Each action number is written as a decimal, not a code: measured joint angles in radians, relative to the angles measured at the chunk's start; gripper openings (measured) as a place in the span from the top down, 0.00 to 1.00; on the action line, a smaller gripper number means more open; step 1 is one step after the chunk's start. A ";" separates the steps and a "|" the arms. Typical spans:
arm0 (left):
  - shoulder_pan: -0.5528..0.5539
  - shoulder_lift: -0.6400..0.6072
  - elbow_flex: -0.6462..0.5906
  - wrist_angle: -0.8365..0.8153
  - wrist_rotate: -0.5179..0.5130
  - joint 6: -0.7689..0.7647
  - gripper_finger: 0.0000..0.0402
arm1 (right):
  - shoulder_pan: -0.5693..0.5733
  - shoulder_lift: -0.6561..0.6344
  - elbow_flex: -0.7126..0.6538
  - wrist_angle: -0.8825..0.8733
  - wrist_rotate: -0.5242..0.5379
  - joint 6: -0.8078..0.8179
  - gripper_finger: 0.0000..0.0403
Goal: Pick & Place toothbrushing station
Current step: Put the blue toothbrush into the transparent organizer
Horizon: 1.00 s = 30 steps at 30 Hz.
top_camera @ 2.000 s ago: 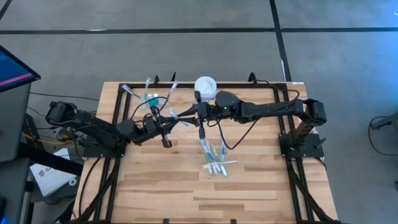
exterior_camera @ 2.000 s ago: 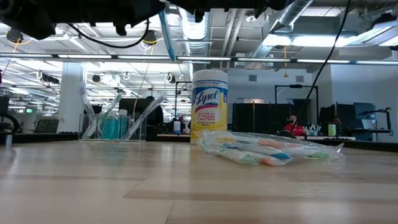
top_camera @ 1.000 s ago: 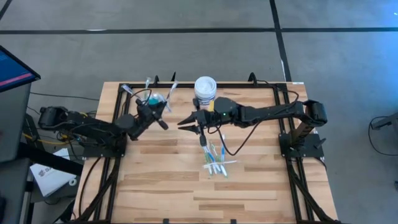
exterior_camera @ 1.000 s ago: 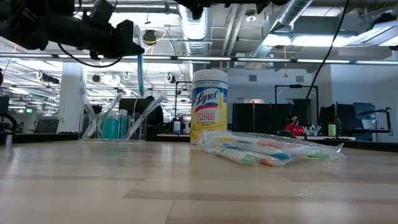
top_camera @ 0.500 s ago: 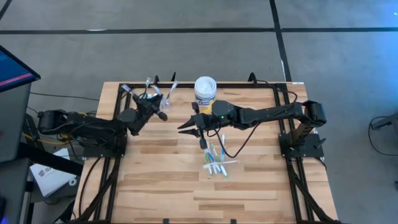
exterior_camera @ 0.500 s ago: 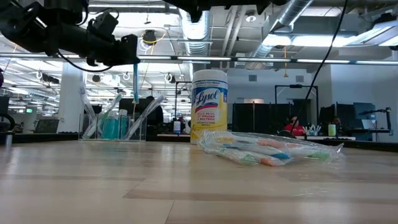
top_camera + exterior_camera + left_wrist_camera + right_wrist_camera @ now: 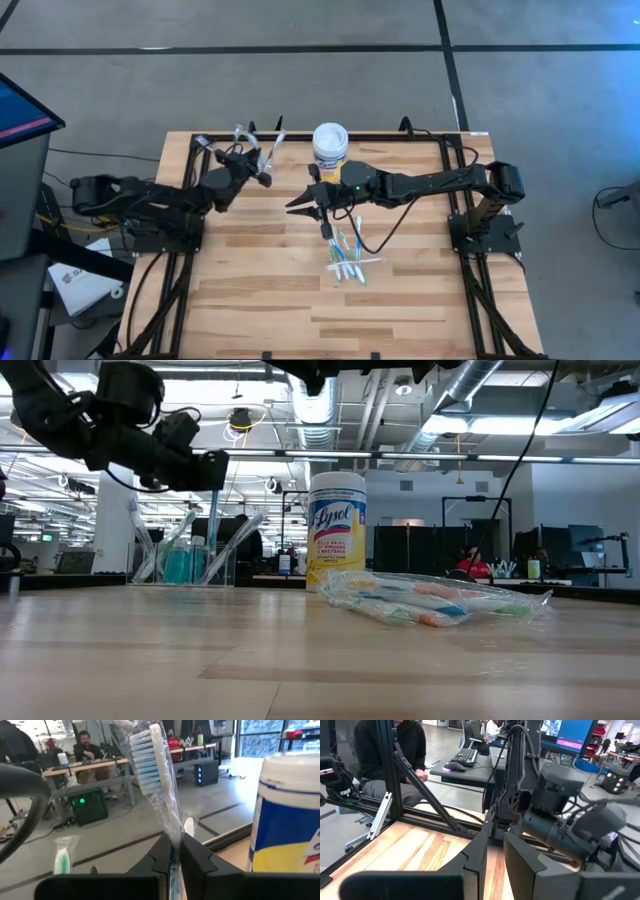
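Wooden tabletop [image 7: 260, 300] is carrying the toothbrushing things, with an open workshop and seated people showing beyond it. At its far left the cup [image 7: 183, 562] is standing upright, already holding wrapped brushes that are leaning out of it and teal bottles that look like mouthwash. One more brush [image 7: 159, 795], white with blue bristles and still in its clear wrapper, is being carried toward that cup: the left pincer [image 7: 262, 178] is clamped narrow on its handle, bristle end away from the fingers, and a second ago this pincer was hanging nearer the middle of the tabletop, while now it is sitting right at the cup, with the brush pointing down at the cup's mouth in the low view. Whether the tip is already inside the rim I cannot tell. That shift suggests the placing step is almost due: what remains is lowering the brush in among the others and letting go, taking care not to tip the light cup or knock the leaning brushes.

Near the middle, a loose bundle of wrapped brushes [image 7: 345, 255] is lying flat, waiting for later picks. Just left of it and of the tub [image 7: 330, 146], the right pincer [image 7: 297, 202] is hovering, having pulled back slightly from the centre; it looks empty, but how far apart its fingers are standing I cannot tell.
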<state>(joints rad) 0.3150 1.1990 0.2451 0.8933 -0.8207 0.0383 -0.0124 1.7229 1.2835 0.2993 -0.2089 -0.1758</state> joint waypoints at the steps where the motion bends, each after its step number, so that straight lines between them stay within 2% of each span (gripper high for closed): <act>1: 0.007 0.009 0.000 0.002 0.014 -0.008 0.97 | 0.000 0.000 0.000 0.000 0.000 -0.007 0.86; 15: 0.080 0.098 0.000 0.005 0.070 -0.079 0.96 | 0.000 0.000 0.000 0.000 0.000 -0.010 0.86; 30: 0.080 0.160 0.000 0.005 0.070 -0.100 0.95 | 0.000 0.000 0.000 0.000 0.000 -0.008 0.86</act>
<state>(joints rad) 0.3954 1.3586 0.2455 0.8984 -0.7506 -0.0612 -0.0124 1.7229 1.2839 0.2993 -0.2089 -0.1833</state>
